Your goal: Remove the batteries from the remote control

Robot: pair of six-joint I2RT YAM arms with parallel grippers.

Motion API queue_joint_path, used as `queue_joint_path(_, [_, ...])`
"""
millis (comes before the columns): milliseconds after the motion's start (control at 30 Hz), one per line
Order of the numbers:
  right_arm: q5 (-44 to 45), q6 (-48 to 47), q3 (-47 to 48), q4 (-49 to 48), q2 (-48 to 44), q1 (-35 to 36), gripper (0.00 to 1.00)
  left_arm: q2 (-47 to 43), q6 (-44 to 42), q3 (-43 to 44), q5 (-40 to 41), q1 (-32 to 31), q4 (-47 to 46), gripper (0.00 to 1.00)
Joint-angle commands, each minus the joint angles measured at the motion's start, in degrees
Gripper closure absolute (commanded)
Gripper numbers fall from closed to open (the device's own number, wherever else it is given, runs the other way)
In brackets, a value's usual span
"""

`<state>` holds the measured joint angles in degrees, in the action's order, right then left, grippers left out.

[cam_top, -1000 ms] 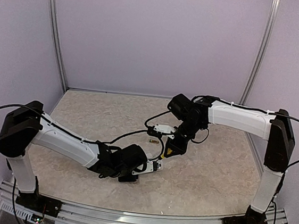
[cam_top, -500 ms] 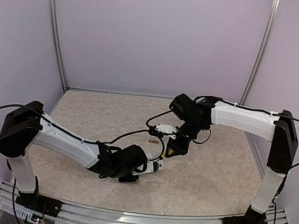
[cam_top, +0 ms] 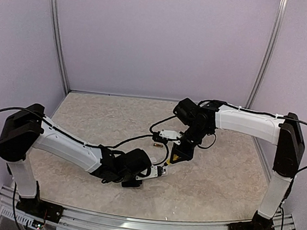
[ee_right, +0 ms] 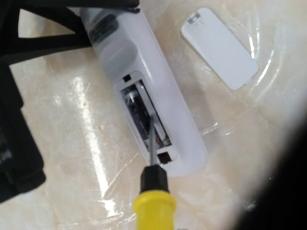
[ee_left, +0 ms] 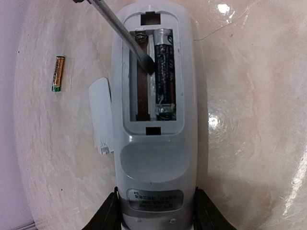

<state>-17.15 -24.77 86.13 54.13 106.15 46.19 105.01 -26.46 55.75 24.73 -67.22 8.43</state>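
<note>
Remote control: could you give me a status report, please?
Left gripper clamps remote control; right gripper holds screwdriver. Gold battery out on table, dark battery still seated. Cover off, nothing blocking.

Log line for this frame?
left pincer: shut on slim white plastic remote control | right pincer: shut on yellow-handled screwdriver, tip in compartment | dark battery: seated | gold battery: on table

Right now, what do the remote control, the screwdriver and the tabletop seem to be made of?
The remote control: white plastic, smooth satin, moulded edges. The screwdriver: glossy yellow handle, likely plastic; grey shaft with metallic sheen. The tabletop: beige, marbled, polished, mirroring lights; stone or laminate, cannot tell.
</note>
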Motion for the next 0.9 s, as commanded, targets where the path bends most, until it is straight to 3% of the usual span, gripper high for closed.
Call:
queue_joint_path(0, [-0.57, -2.46, 1.75, 1.33, 3.58, -0.04, 1.00, 1.67, -0.65, -0.90, -1.32, -0.63, 1.59, 0.96])
queue_joint_path(467, [-5.13, -8.79, 7.04, 3.62, 11.95, 0.00, 1.00, 0.90, -1.47, -0.69, -1.53, -0.63, 2.05, 0.96])
queue_joint_path(867, [-3.05, -5.10, 0.33, -5.54, 0.36, 0.37, 1.00, 1.16, -0.35, 0.06, -1.94, -0.55, 2.63, 0.96])
